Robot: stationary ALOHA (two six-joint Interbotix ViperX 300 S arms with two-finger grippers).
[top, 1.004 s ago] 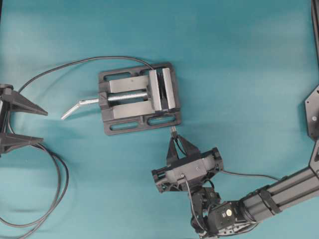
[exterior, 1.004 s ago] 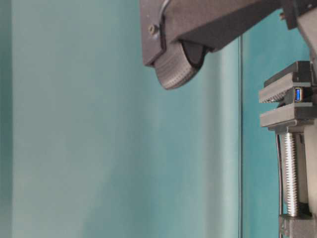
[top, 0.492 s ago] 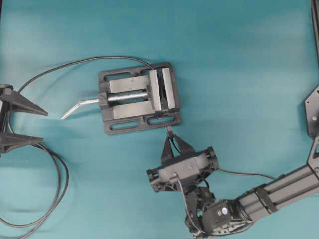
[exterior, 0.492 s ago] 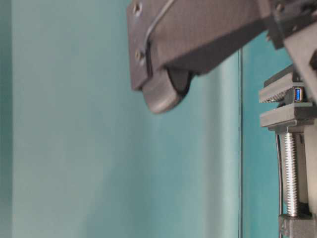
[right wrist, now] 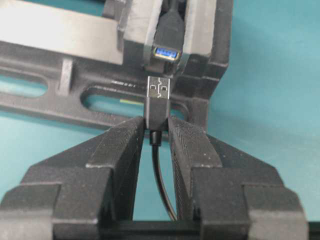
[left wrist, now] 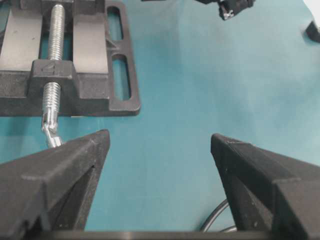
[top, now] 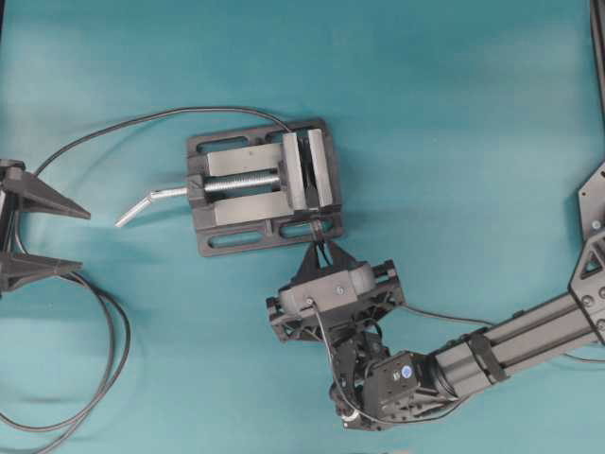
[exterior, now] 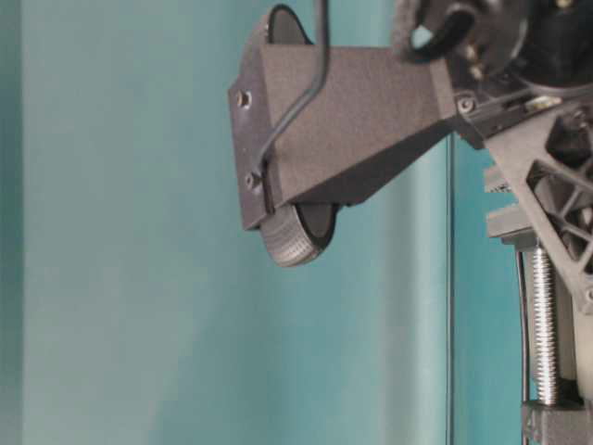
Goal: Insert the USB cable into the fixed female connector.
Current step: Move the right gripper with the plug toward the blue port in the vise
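Right wrist view: the USB cable (right wrist: 158, 107) is pinched between the fingertips of the right gripper (right wrist: 156, 134), its black plug body clamped by the two ribbed pads and its silver metal tip pointing up and away from the camera. The tip sits just below the fixed female connector (right wrist: 167, 52), whose blue-lined mouth faces it; a narrow gap separates them, and the plug is slightly left of the socket's centre. The connector is held between the jaws of the grey vise (right wrist: 75, 50), and the thin black cord of the plug trails down between the fingers.

From overhead, the right gripper (top: 319, 248) reaches to the lower edge of the vise (top: 260, 185), whose bent silver handle (top: 151, 200) sticks out to the left. The left gripper (top: 38, 236) rests at the left edge, jaws wide apart and holding nothing, near a looped dark cable (top: 104, 350) on the teal table (top: 454, 113).
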